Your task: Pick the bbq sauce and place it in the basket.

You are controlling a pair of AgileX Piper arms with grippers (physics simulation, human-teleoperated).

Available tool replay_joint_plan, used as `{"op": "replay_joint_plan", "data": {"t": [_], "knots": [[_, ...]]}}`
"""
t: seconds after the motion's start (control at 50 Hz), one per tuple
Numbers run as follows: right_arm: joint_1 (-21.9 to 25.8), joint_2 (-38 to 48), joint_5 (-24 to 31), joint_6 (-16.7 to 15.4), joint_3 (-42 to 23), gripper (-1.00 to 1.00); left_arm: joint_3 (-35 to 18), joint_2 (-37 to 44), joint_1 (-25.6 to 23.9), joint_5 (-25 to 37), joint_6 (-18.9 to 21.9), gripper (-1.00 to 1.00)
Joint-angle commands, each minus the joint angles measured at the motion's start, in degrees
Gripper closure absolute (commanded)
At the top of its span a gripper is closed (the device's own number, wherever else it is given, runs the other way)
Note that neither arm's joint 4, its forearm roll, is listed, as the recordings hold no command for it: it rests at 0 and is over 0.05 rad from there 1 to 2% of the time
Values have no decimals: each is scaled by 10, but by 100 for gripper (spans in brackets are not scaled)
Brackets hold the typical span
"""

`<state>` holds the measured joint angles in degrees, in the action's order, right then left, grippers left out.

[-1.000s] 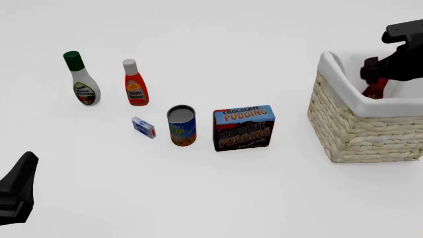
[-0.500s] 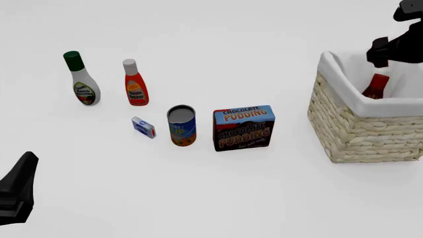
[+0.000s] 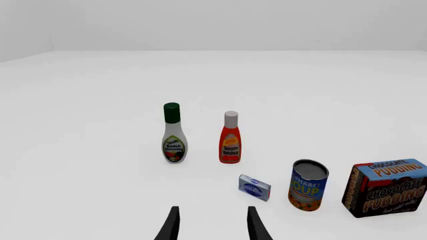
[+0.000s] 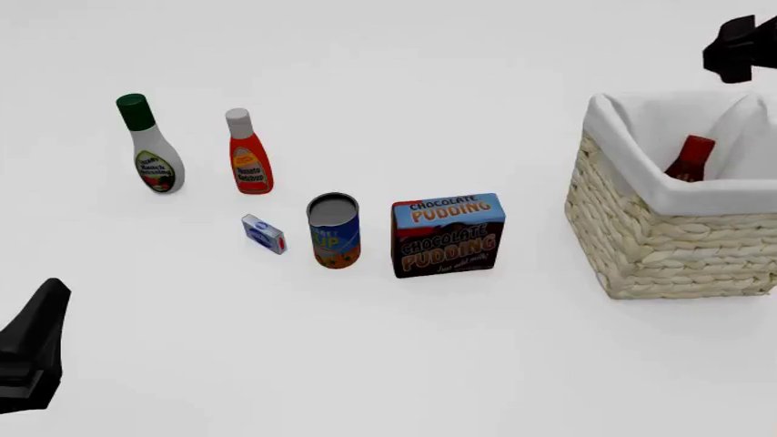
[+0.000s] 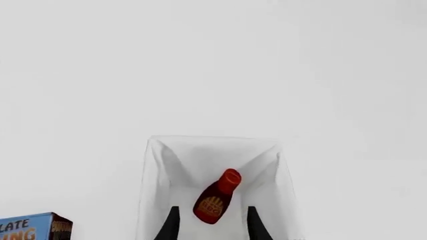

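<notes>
The bbq sauce (image 4: 690, 159), a dark red-brown bottle with a red cap, leans tilted inside the basket (image 4: 661, 246) at the right, against the white liner. In the right wrist view the bbq sauce (image 5: 216, 198) lies on the liner of the basket (image 5: 212, 141), beyond my right gripper (image 5: 211, 227). That gripper is open, holds nothing and hangs well above the bottle. In the front view only the right gripper's dark body (image 4: 741, 45) shows, at the top right corner. My left gripper (image 3: 212, 227) is open and empty, low at the near left (image 4: 46, 305).
On the table's left half stand a white bottle with green cap (image 4: 151, 146), an orange-red bottle with white cap (image 4: 247, 153), a small blue packet (image 4: 264, 234), a soup can (image 4: 334, 229) and a chocolate pudding box (image 4: 447, 234).
The right gripper let go of the bbq sauce and rose up and away from the basket. The bottle stays leaning inside. The left arm has not moved.
</notes>
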<state>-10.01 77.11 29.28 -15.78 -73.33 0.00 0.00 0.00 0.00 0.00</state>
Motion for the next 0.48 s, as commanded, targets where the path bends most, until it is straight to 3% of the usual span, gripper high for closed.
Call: {"op": "replay_joint_plan", "data": {"t": [0.02, 0.48], "knots": [[6, -32, 20, 0, -16, -100, 0, 0, 0, 0, 0, -100], [25, -82, 47, 12, -51, -100, 0, 0, 0, 0, 0, -100]]}}
